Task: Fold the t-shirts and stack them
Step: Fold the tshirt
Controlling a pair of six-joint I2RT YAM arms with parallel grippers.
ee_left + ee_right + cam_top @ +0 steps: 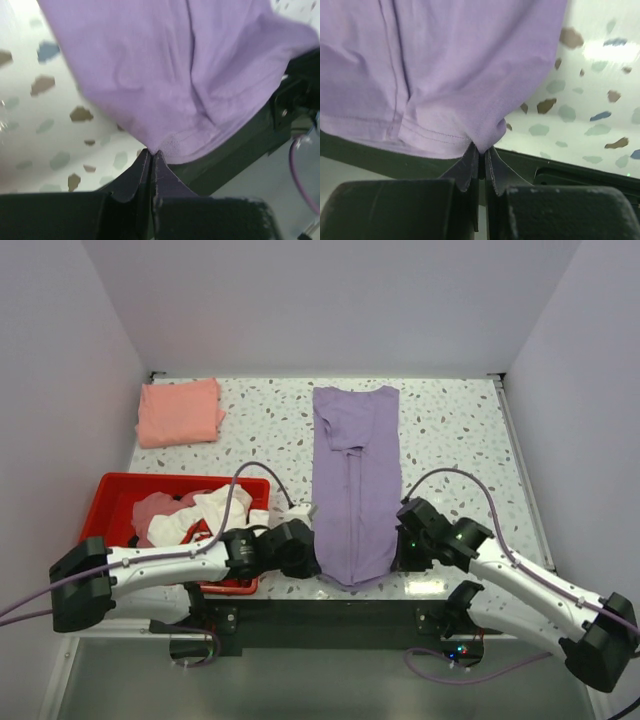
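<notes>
A lavender-purple t-shirt (pixel 355 480) lies folded lengthwise in a long strip down the middle of the table. My left gripper (pixel 312 558) is shut on its near left hem corner (pixel 165 145). My right gripper (pixel 400 552) is shut on its near right hem corner (pixel 485 135). Both corners are pinched at the fingertips, slightly off the table at the front edge. A folded salmon-pink t-shirt (pixel 180 412) lies at the far left. White, red-print and dusty pink tees (pixel 190 515) are piled in the red tray (pixel 115 495).
The red tray stands at the near left beside my left arm. The speckled tabletop (pixel 450 430) is walled on three sides. A black mounting bar (pixel 330 615) runs along the near edge, under the hanging hem.
</notes>
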